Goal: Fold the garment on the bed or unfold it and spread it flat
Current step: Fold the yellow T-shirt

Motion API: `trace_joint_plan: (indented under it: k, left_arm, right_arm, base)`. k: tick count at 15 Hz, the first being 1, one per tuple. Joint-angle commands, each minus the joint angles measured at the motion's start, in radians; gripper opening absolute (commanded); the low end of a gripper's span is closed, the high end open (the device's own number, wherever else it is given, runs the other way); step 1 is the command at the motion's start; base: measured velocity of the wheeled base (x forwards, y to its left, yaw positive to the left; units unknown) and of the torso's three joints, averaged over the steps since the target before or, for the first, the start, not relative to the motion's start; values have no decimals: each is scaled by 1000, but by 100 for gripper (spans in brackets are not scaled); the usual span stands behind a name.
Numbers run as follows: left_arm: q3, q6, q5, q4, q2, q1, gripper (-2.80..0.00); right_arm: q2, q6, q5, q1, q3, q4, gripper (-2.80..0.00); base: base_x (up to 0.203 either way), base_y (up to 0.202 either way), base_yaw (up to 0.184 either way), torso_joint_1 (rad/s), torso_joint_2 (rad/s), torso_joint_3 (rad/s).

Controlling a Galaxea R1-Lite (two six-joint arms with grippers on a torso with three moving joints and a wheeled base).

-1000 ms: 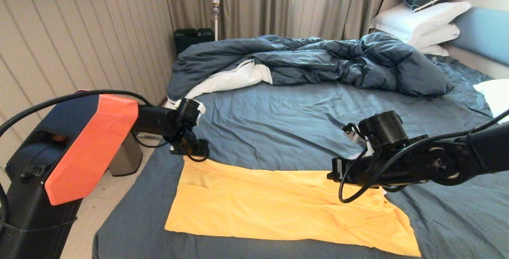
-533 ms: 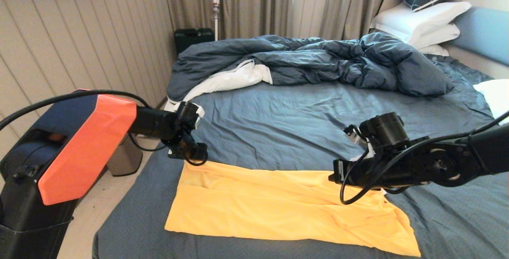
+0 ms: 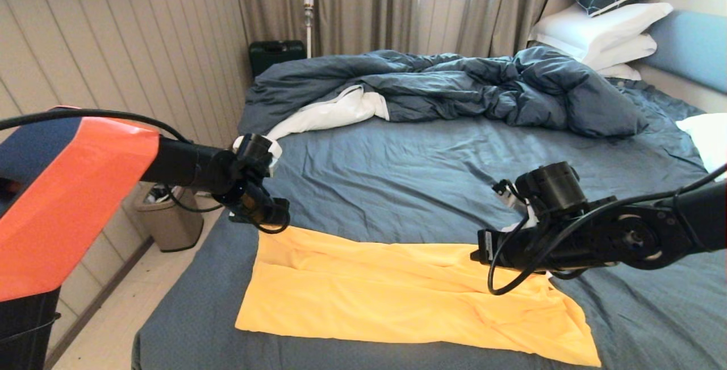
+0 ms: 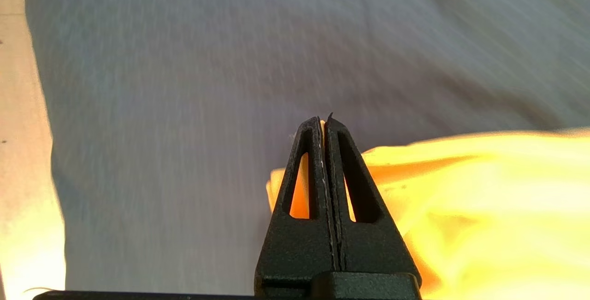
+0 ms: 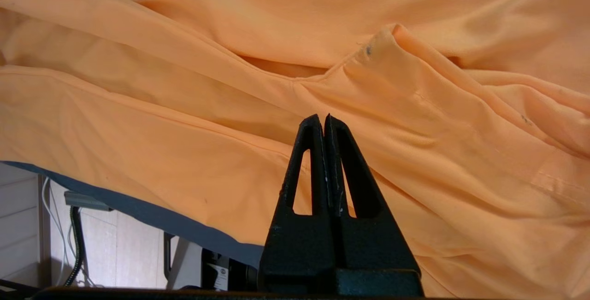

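Garment (image 3: 397, 293) on bed (image 3: 431, 188) near edge; duvet (image 3: 454, 88) behind.

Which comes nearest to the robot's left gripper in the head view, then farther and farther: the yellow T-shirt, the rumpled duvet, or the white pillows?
From the left gripper:
1. Yellow T-shirt, its far left corner right at the fingertips.
2. Rumpled duvet, farther up the bed.
3. White pillows, stacked by the headboard at the far right.

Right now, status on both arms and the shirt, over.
Left gripper shut at the plain yellow T-shirt's far left corner. Right gripper shut, empty, above it. Rumpled dark blue duvet well behind.
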Motion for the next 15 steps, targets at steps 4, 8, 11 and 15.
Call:
trace_joint_plan:
  k: [4, 8, 11, 15]
  left_arm:
    - [253, -6, -17, -108, -168, -4, -280]
    - [471, -14, -19, -263, -240, -19, -280]
    - [600, -30, -19, -366, -280, -44, -280]
    - [695, -36, -18, -407, -368, -64, -280]
  right_arm:
    - [-17, 2, 2, 1, 25, -1, -280]
    - [-14, 2, 2, 1, 36, -1, -280]
    - [-11, 2, 2, 1, 45, -1, -280]
    - [-11, 2, 0, 1, 56, -1, -280]
  base:
    - [0, 0, 0, 0, 0, 0]
    - [0, 0, 0, 0, 0, 0]
    - [0, 0, 0, 0, 0, 0]
    - [0, 0, 0, 0, 0, 0]
